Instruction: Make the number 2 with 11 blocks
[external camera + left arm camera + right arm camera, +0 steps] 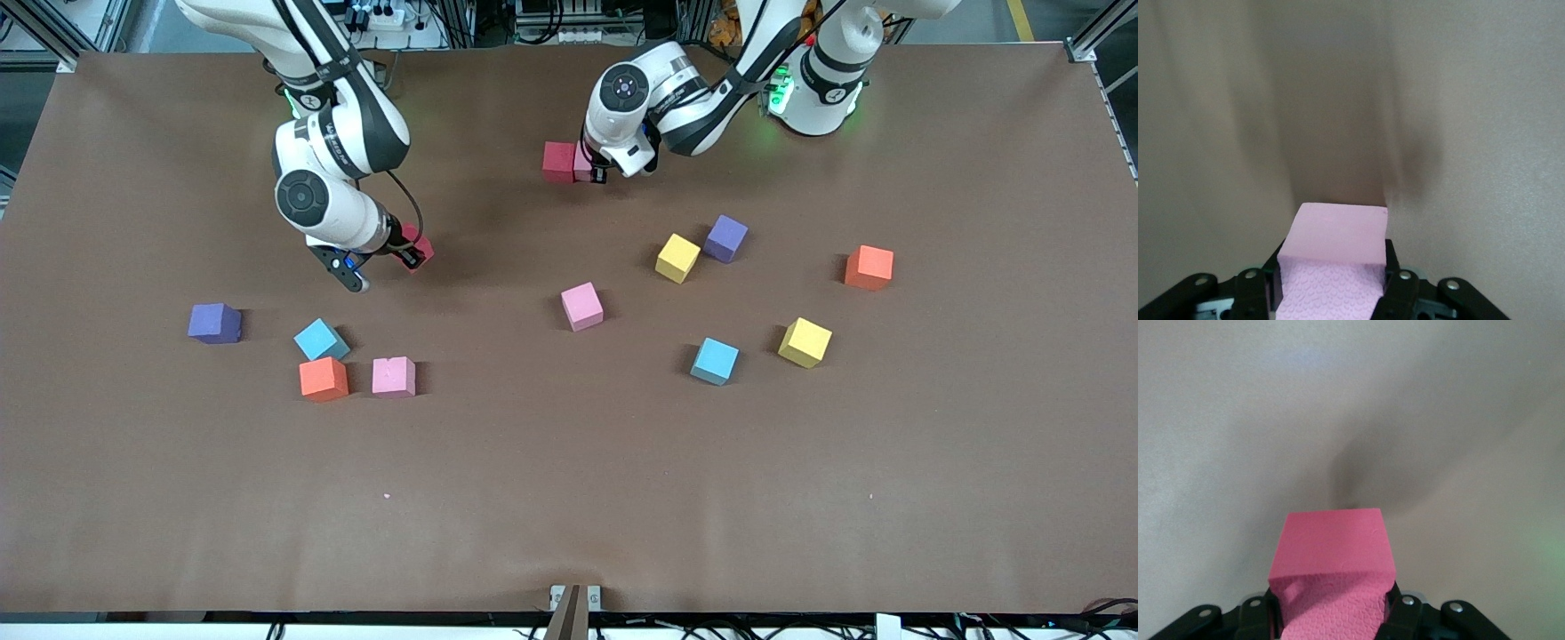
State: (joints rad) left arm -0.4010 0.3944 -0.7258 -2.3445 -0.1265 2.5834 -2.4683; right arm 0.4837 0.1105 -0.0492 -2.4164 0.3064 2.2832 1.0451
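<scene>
Early in the build: only a red block [558,161] lies where the number 2 starts, far from the front camera near the robots' bases. The left gripper [594,171] is clamped on a pink block [1338,257] and holds it right beside the red one, seemingly touching. The right gripper [411,256] is closed on a red block [1333,577], over bare table toward the right arm's end. Next, I judge, the pink needs setting flush, then releasing

table [569,498] brown | L pincer [1333,283] blk: pink cube [1338,240] | R pincer [1331,610] blk: red cube [1331,553]
</scene>
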